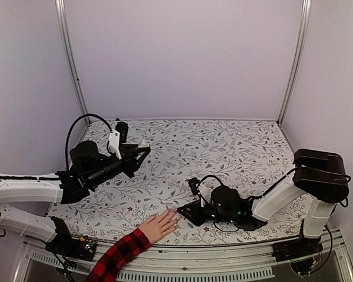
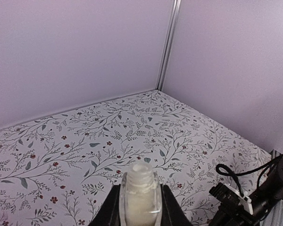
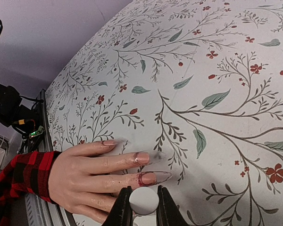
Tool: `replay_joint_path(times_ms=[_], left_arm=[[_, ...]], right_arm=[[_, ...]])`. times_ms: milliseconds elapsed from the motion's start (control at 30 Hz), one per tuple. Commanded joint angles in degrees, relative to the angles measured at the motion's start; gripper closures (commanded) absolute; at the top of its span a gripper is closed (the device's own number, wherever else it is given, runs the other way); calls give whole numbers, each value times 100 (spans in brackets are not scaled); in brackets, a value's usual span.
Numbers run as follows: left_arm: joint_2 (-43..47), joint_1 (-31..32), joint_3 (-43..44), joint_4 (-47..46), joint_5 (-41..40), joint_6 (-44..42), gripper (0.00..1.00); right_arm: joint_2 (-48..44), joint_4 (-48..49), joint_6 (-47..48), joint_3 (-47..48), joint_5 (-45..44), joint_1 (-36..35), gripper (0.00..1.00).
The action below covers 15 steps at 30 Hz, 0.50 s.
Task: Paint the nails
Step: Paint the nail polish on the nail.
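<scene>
— The right claw [image 3: 144, 205] is clamped on a round white cap [image 3: 144, 199], jaws tight on either side of it. It hangs low over the fingers of the hand [image 3: 80, 176].

— And the nails?

— The nails [image 3: 149, 178] lie just ahead of the cap. The hand is flat and palm down on the flowered table [image 3: 226, 70], near the front edge, with a plaid sleeve [image 3: 21, 176] behind it. The nail nearest the cap has reddish streaks round its rim and on the skin beside it.

— That would be my worry. Come down a touch off line and more skin gets painted.

— Or the person twitches. The claw is close enough to press on a finger.

— Can you see the brush?

— No. If one hangs under that cap, the cap and jaws cover it, so I can't tell whether it touches anything. The lowest finger's tip is hidden there too, and I can't see the thumb.

— What about the other arm?

— The left claw [image 2: 140, 209] is shut on an open bottle [image 2: 140, 188], with the threaded neck bare and pale liquid inside. It is well apart from the hand. Tip it and it spills on the table. Its base is cut off, so I can't judge how secure the grip is.

— From overhead?

— The nails can be seen, but are too small to make out any streaks.
</scene>
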<state>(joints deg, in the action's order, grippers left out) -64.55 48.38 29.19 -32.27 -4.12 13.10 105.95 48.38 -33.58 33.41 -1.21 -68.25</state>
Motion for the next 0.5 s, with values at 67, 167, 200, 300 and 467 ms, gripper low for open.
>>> replay_joint_path(times_ms=[67,167,200,300,467], left_arm=[[-13,22,-10,-209,14,-72,100],[-13,22,-10,-209,11,-68,100],[-14,27,-10,-209,15,-66,100],[-13,29,-10,-218,11,-54,100],[-22,22,-4,-218,10,-55,100]], right_arm=[[44,27,14,17,64,-33,100],[57,48,1,1,63,-37,100],[49,56,5,-5,60,-31,100],[32,57,0,-17,60,-31,100],[31,57,-8,-27,60,-31,100]])
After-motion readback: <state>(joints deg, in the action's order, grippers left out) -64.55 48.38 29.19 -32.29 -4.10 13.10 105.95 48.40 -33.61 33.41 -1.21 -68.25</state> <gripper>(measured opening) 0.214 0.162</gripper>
